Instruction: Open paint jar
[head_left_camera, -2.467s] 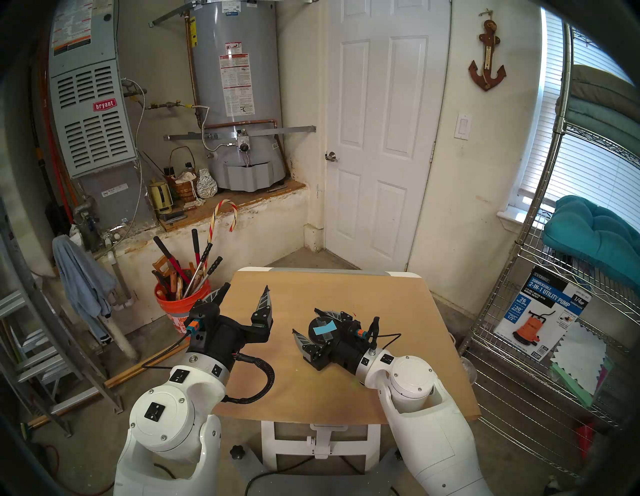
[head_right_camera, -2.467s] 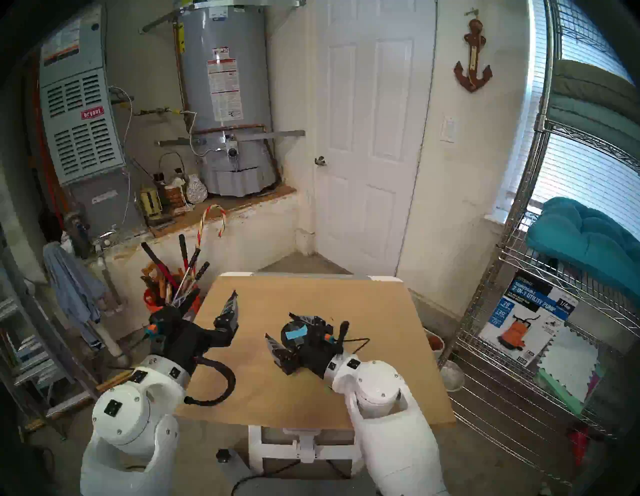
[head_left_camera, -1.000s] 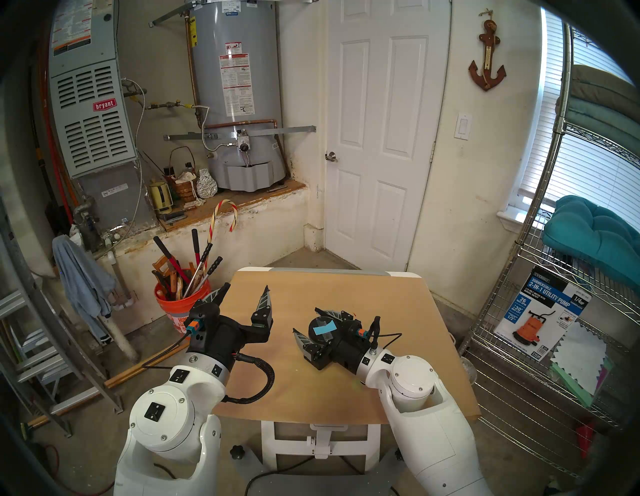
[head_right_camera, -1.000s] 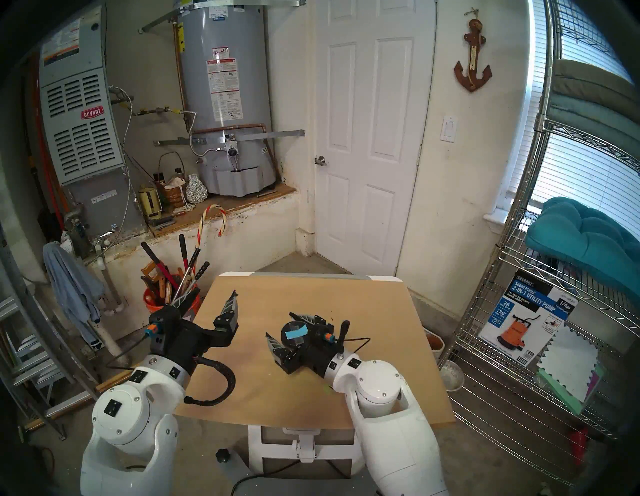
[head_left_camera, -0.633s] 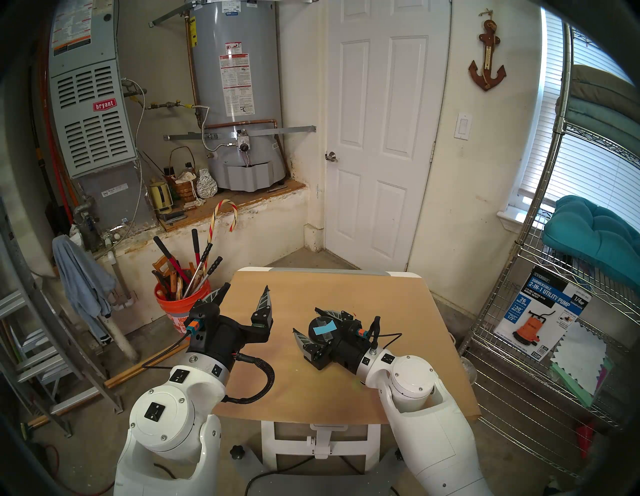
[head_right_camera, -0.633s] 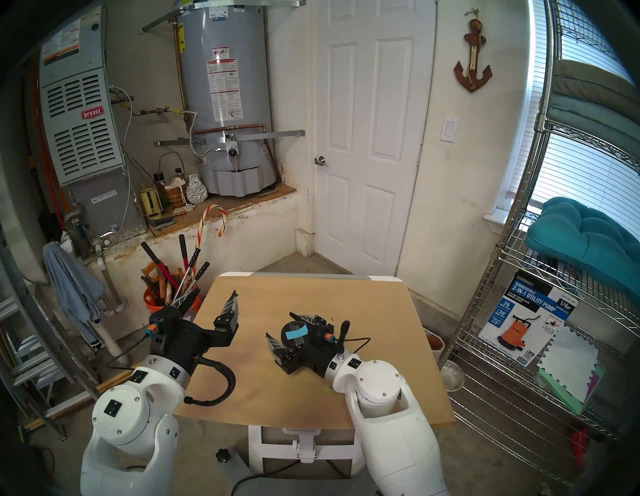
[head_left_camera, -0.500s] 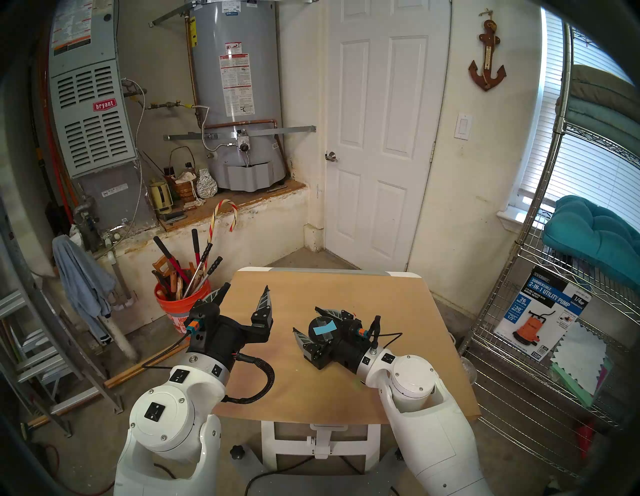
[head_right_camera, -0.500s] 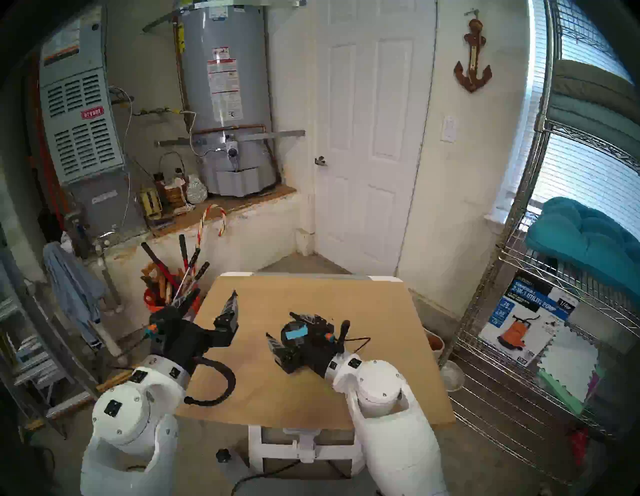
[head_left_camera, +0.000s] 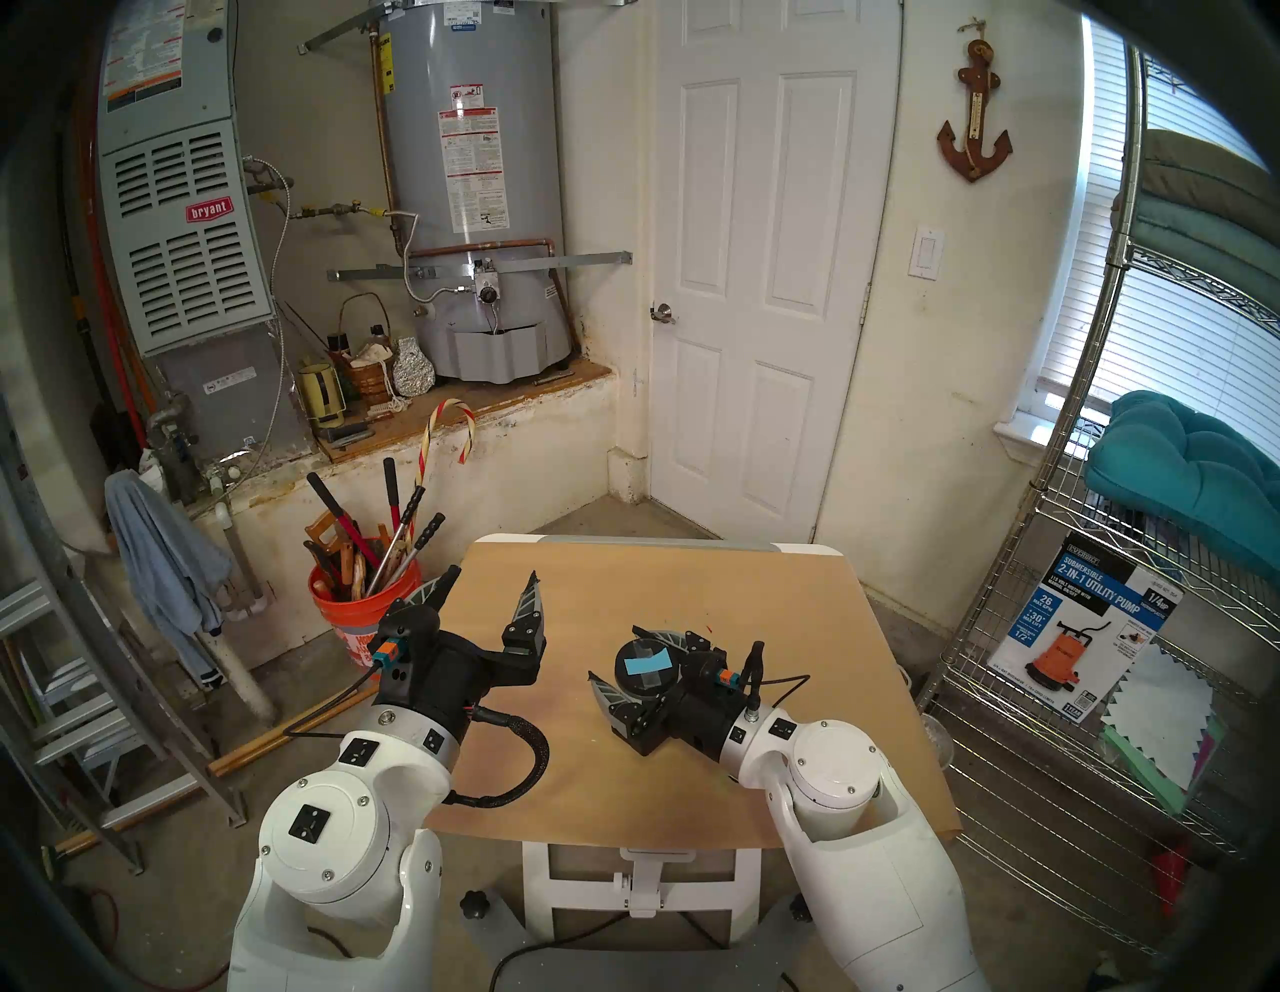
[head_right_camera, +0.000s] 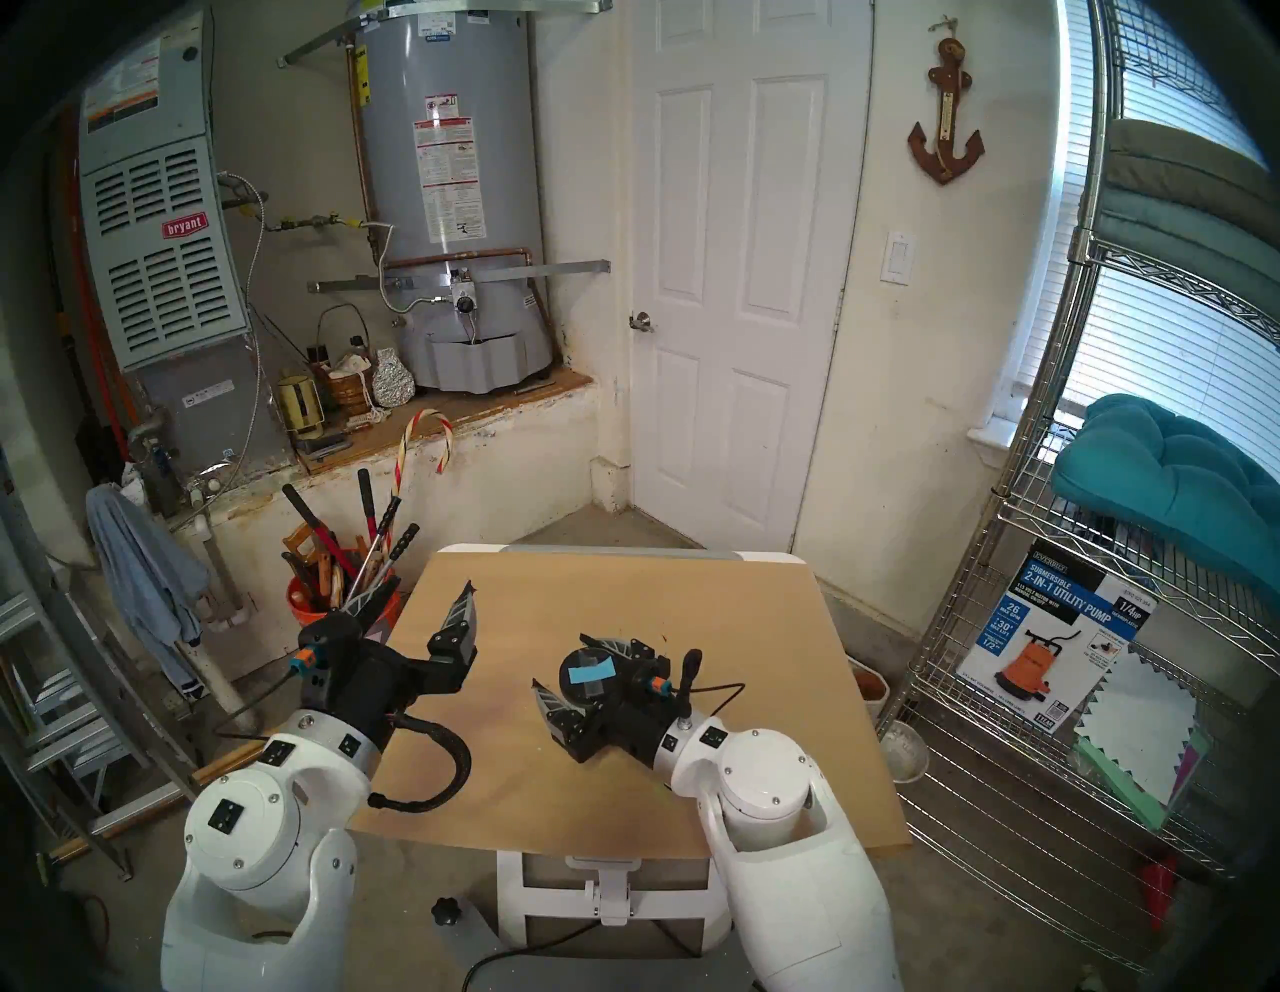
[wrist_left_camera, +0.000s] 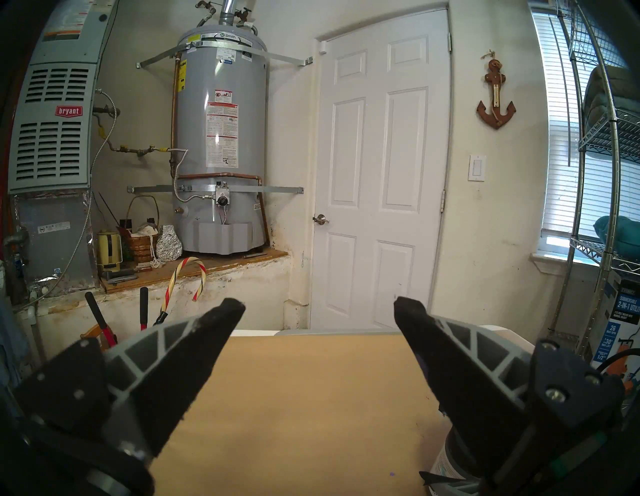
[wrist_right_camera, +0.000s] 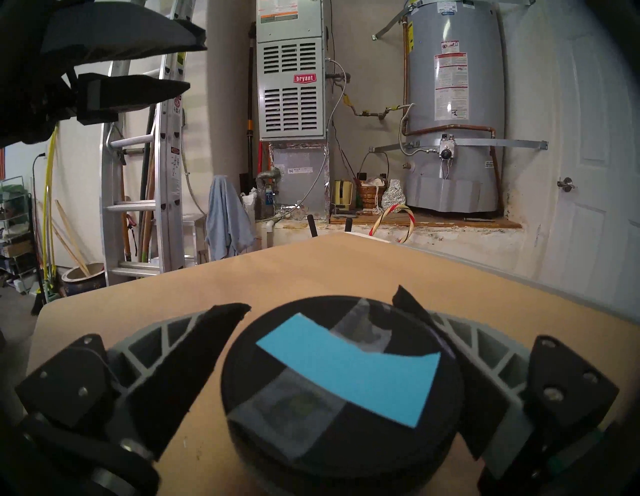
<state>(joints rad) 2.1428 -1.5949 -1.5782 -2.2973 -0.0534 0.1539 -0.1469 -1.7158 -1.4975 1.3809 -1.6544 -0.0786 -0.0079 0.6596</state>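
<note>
The paint jar (head_left_camera: 646, 666) stands upright on the tan table (head_left_camera: 658, 575), near its middle. Its black lid (wrist_right_camera: 343, 381) carries a light-blue tape strip (wrist_right_camera: 349, 360). Its white label shows low in the left wrist view (wrist_left_camera: 450, 460). My right gripper (head_left_camera: 612, 651) is open and lies level around the jar. Its far finger (wrist_right_camera: 446, 332) is against the lid's rim. Its near finger (wrist_right_camera: 180, 363) stands a small gap off. My left gripper (head_left_camera: 493, 573) is wide open and empty, above the table's left part, well left of the jar.
An orange bucket of long-handled tools (head_left_camera: 360, 609) stands off the table's left edge. A ladder (head_left_camera: 104, 693) is further left. A wire shelf rack (head_left_camera: 1108, 693) stands to the right. A white door (head_left_camera: 755, 277) is behind the table.
My right gripper has drawn back a little toward me and to the right, so more of the lid shows between its fingers. The jar has barely shifted. The left arm has not moved.
</note>
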